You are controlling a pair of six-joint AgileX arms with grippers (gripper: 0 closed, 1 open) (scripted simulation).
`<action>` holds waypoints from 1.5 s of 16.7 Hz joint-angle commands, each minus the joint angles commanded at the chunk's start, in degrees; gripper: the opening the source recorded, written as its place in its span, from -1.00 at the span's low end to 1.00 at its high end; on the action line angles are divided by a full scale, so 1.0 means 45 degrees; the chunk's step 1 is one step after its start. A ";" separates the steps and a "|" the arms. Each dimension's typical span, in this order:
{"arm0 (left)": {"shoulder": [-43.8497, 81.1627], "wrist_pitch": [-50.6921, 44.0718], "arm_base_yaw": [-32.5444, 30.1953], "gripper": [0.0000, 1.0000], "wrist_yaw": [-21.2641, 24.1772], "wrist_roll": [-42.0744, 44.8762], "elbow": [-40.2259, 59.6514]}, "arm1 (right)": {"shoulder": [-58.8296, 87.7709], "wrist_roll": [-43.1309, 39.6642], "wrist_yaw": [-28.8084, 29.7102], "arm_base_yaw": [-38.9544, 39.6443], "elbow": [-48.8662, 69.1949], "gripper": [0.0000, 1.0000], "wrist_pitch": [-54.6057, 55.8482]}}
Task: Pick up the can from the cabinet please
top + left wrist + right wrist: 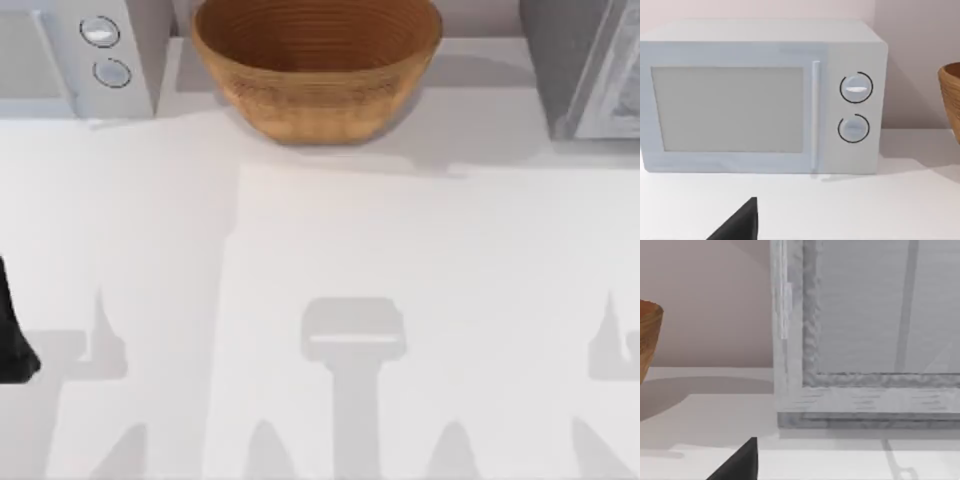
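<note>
Left arm [14, 340] low at table's left edge (near microwave [760, 97])

Microwave [75, 55] cut by top view's left and upper edge. Wicker basket [315, 65] rim cut at upper edge; in wrist views only sliver of it. Grey cabinet [585, 65] cut at right edge, inside not visible. Left arm [12, 335] mostly outside left edge. Left gripper finger [740, 224] only partly visible, right gripper finger [740, 464] too.

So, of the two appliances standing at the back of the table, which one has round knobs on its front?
The microwave at the table's back left: two round knobs beside its door. The grey cabinet at the back right shows none.
</note>
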 joint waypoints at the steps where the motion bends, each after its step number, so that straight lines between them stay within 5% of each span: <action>1: 0.0000 0.0000 0.0000 1.00 0.0000 0.0000 0.0000 | 0.0000 0.0000 0.0000 0.0000 0.0000 1.00 0.0000; 9: 0.0000 0.0000 0.0000 1.00 0.0000 0.0000 0.0000 | 0.2370 0.0030 0.0421 0.0280 0.3248 1.00 -0.0696; 25: 0.0000 0.0000 0.0000 1.00 0.0000 0.0000 0.0000 | 1.4615 0.0168 0.2172 0.2021 1.9112 1.00 -0.4609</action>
